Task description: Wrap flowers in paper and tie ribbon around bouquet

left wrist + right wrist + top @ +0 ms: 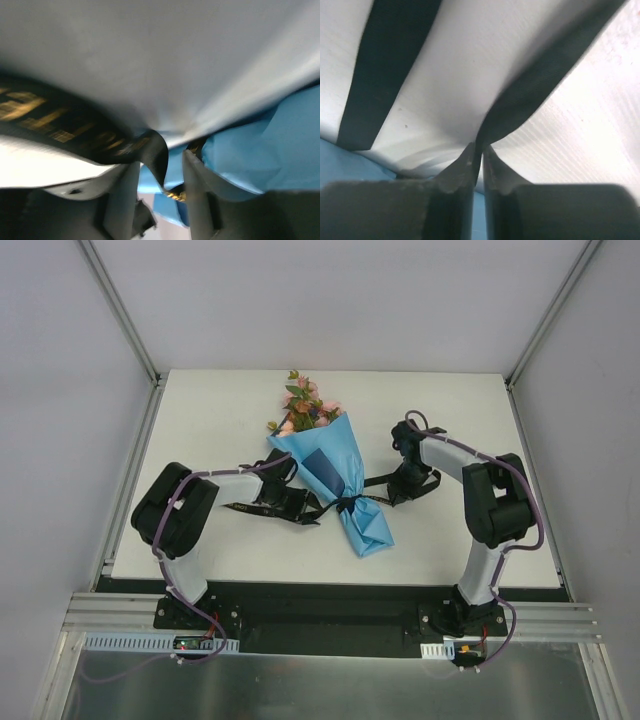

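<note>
My right gripper (479,150) is clenched on the ribbon (540,85): in the right wrist view the two fingers nearly meet, and a black strand is pinched between them and runs off to the upper right of the frame. A second strand lies flat at the upper left.

My left gripper (160,167) stands partly apart. A fold of ribbon hangs down into the gap, with blue showing between it and one finger, so I judge it not clamped.

From above, both grippers sit low on the white table (220,410), one on each side of the bouquet (335,475) at the centre of the frame. Each is at one ribbon tail, which I read as set up for pulling the knot (347,504) tight at the narrow waist.

The light blue paper (352,455) is wrapped as a cone, and the flowers (303,405) fan out towards the top of the frame.

Gold lettering runs along the ribbon in the left wrist view, too blurred to read.
</note>
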Action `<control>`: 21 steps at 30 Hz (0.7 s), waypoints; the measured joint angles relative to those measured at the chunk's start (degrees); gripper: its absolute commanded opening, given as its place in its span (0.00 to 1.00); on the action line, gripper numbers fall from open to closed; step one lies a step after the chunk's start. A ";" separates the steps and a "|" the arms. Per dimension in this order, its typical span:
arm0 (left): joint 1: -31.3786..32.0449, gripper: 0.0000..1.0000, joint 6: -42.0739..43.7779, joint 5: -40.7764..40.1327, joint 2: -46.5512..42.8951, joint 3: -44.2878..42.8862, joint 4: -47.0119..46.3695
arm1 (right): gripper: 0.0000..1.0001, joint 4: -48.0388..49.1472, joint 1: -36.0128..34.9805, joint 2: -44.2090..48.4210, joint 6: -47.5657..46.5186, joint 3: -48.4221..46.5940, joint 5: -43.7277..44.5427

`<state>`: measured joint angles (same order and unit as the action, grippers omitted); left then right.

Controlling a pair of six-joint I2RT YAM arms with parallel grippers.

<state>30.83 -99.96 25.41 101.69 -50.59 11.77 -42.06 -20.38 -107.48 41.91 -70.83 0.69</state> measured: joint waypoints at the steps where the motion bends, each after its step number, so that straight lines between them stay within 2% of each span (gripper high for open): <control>1: 0.00 0.00 -0.02 -0.35 0.09 0.00 -0.68 | 0.00 -0.20 -0.07 0.00 0.26 0.00 0.07; 6: -0.07 0.00 2.10 -2.89 0.33 -0.07 -2.08 | 0.00 -0.50 -0.85 -0.37 -2.32 -0.90 1.88; 8: -0.04 0.00 6.40 -4.96 0.31 -1.55 -0.98 | 0.01 -1.16 -1.99 -1.73 -5.05 -3.74 5.33; 12: 1.55 0.00 19.06 -17.49 -0.39 -9.11 6.08 | 0.00 -4.09 -7.69 -4.07 -11.82 -12.11 18.88; 16: 3.04 0.00 33.11 -30.42 -7.13 -9.49 8.66 | 0.01 -4.15 -15.41 -4.39 -18.80 -15.76 29.66; 19: 3.48 0.00 43.80 -38.01 -12.72 -7.43 9.64 | 0.01 -3.04 -16.85 -4.35 -19.98 -14.16 27.52; 21: 2.69 0.00 48.89 -40.30 -15.54 -4.48 9.31 | 0.00 -0.07 -15.02 -3.63 -18.38 -10.75 21.11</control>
<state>33.52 -51.07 -14.90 86.15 -55.07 21.08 -42.13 -35.40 -111.11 23.53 -81.58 21.80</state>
